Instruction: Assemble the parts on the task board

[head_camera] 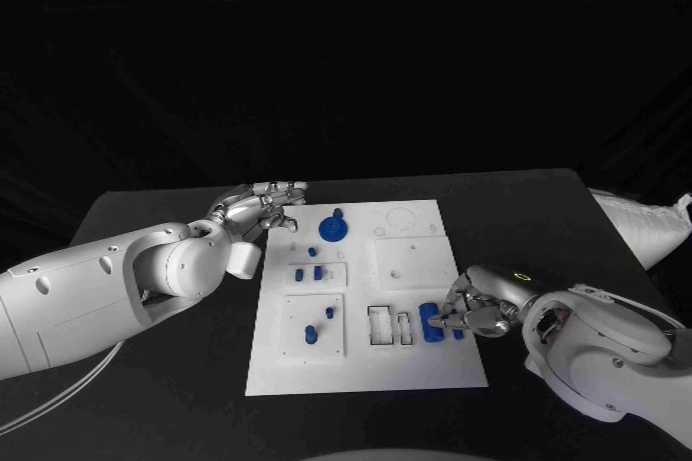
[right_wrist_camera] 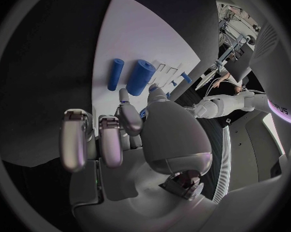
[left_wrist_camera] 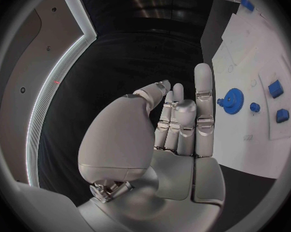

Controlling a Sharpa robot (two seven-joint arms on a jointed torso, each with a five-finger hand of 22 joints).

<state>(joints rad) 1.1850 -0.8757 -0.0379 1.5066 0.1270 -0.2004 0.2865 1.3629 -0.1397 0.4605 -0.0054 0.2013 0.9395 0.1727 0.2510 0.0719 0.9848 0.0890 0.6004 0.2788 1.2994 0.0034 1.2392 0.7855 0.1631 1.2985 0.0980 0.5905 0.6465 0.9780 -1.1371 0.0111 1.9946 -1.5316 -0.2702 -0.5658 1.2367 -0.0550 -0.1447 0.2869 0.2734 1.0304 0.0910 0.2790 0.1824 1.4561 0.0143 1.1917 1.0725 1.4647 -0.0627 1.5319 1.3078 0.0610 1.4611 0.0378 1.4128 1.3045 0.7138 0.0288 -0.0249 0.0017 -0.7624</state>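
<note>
The white task board (head_camera: 433, 366) lies mid-table. A blue gear (head_camera: 333, 226) stands near its far left corner, and several small blue parts (head_camera: 310, 274) sit in the left-hand recesses. My left hand (head_camera: 267, 207) hovers at that corner beside the gear (left_wrist_camera: 233, 100), fingers (left_wrist_camera: 204, 95) straight and holding nothing. My right hand (head_camera: 470, 308) is over the board's right edge. A thick blue cylinder (right_wrist_camera: 140, 76) and a thin one (right_wrist_camera: 115, 73) lie on the board just past its fingertips. A fleck of blue shows between its thumb and a finger; I cannot tell whether it is held.
White slotted recesses (head_camera: 384, 323) lie just left of the thick cylinder (head_camera: 430, 317). A pale bag (head_camera: 649, 226) rests at the table's right edge. The black table (head_camera: 159, 206) extends around the board.
</note>
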